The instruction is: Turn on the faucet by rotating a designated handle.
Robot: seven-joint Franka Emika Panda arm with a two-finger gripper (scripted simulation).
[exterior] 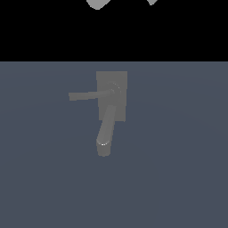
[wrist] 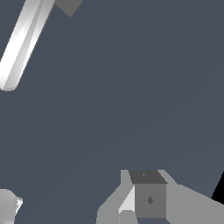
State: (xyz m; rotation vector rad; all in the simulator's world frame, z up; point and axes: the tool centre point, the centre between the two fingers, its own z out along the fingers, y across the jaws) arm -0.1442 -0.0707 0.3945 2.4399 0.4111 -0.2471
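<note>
A: Exterior view: faucet [exterior: 111, 95] on grey floor [exterior: 178, 178]; handle [exterior: 89, 95] juts from the pivot toward the exterior view's left, open floor all round.

B: Wrist view: handle [wrist: 22, 43] bar at frame edge; gripper [wrist: 148, 199] well apart, jaws' spread cannot be told.

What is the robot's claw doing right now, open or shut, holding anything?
Gripper: cannot be told if open or shut. Not holding anything visible; the handle on the faucet is untouched.
</note>
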